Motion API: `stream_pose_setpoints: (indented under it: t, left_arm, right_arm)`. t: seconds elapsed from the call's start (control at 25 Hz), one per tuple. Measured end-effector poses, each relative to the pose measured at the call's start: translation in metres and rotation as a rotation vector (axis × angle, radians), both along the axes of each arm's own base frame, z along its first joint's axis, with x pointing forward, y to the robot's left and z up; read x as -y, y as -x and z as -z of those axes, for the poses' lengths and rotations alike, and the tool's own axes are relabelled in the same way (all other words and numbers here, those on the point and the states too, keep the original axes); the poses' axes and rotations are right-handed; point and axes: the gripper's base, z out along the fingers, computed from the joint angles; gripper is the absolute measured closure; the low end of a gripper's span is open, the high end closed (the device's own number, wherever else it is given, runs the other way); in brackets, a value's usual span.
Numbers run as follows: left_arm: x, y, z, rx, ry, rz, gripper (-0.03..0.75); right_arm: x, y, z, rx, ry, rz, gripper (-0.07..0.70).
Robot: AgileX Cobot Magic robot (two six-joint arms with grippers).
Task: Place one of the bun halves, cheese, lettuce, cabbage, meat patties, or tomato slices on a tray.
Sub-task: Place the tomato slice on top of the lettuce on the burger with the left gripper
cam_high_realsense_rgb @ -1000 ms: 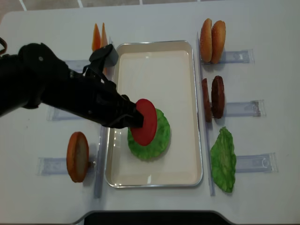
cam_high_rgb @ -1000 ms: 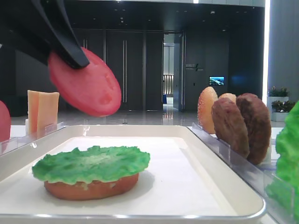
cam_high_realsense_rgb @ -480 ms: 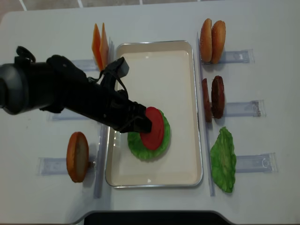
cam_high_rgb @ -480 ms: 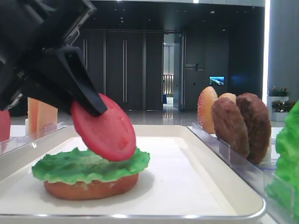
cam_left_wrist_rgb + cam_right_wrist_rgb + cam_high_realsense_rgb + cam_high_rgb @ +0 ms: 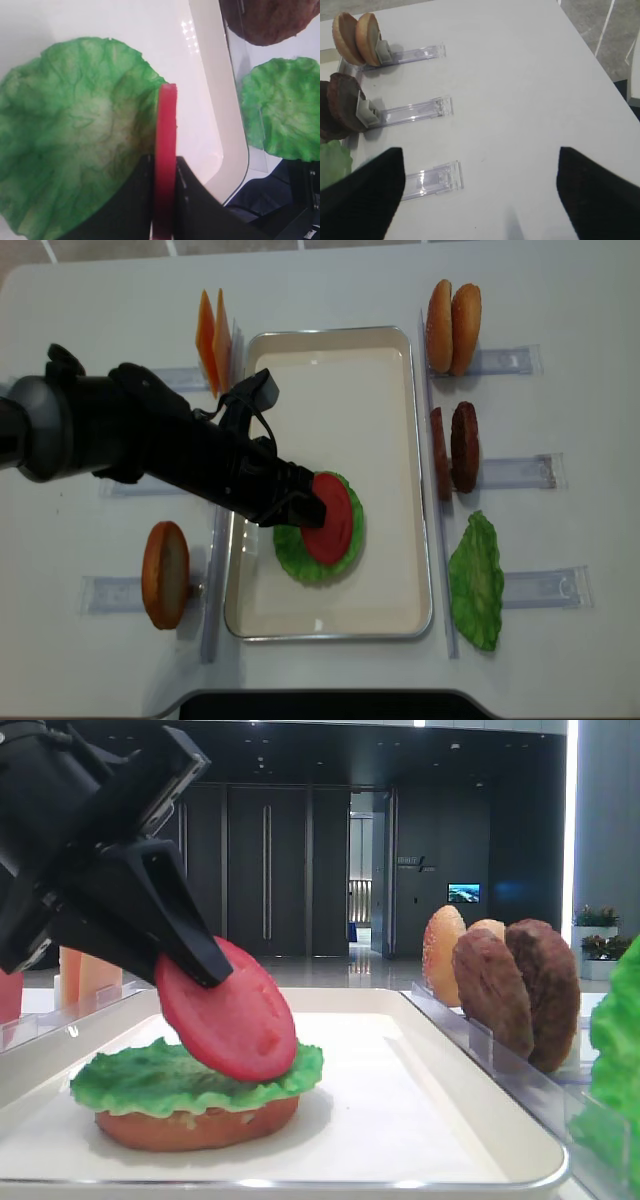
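1. Cheese (image 5: pixel 214 338): two pale orange slabs standing on edge in a rack on the white surface (image 5: pixel 330 290), left of the tray's far corner; untouched.
2. Left pincer (image 5: pixel 312 510): reaches in from the left and is letting go of the near edge of a tomato slice (image 5: pixel 333 518). The left wrist view shows both dark fingers (image 5: pixel 142 200) loosening from the slice's faces.
3. Tomato slice: tilted, neither flat nor upright. Its upper edge sits in the pincer; its lower edge dips toward the right and appears to touch the lettuce leaf (image 5: pixel 318 560). The disc's face looks up and to the right.
4. Lettuce leaf: lies flat on a bun half (image 5: pixel 195 1120) in the tray (image 5: pixel 330 350), directly below the slice. Judgement: the slice must tip flat after release.
5. Meat patties (image 5: pixel 462 445): on edge, right of the tray.
6. Right pincer (image 5: pixel 480 195): well apart at far right, fingers spread wide, holding nothing; the left arm is nearer.
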Motion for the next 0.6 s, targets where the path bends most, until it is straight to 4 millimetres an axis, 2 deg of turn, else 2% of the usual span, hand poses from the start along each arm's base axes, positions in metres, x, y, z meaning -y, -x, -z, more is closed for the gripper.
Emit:
stream_pose_setpoints:
  t: [0.12, 0.2, 0.24, 0.32, 0.44, 0.52, 0.6]
  left_arm:
    - [0.000, 0.000, 0.000, 0.004, -0.008, 0.009, 0.652]
    - [-0.001, 0.000, 0.001, 0.011, -0.019, 0.015, 0.603]
    - [-0.002, 0.000, 0.001, 0.012, -0.028, 0.018, 0.561]
    - [-0.002, -0.002, 0.001, 0.012, -0.048, 0.015, 0.430]
    - [-0.006, -0.010, -0.004, 0.018, -0.090, -0.003, 0.165]
    - [-0.008, -0.015, -0.012, 0.042, -0.135, -0.004, 0.072]
    - [-0.012, -0.022, -0.025, 0.078, -0.182, -0.022, 0.041]
  right_arm:
    - [0.000, 0.000, 0.000, 0.000, 0.000, 0.000, 0.047]
    - [0.000, 0.000, 0.000, 0.000, 0.000, 0.000, 0.047]
    - [0.000, 0.000, 0.000, 0.000, 0.000, 0.000, 0.047]
    - [0.000, 0.000, 0.000, 0.000, 0.000, 0.000, 0.047]
    - [0.000, 0.000, 0.000, 0.000, 0.000, 0.000, 0.047]
    - [0.000, 0.000, 0.000, 0.000, 0.000, 0.000, 0.047]
    - [0.000, 0.000, 0.000, 0.000, 0.000, 0.000, 0.047]
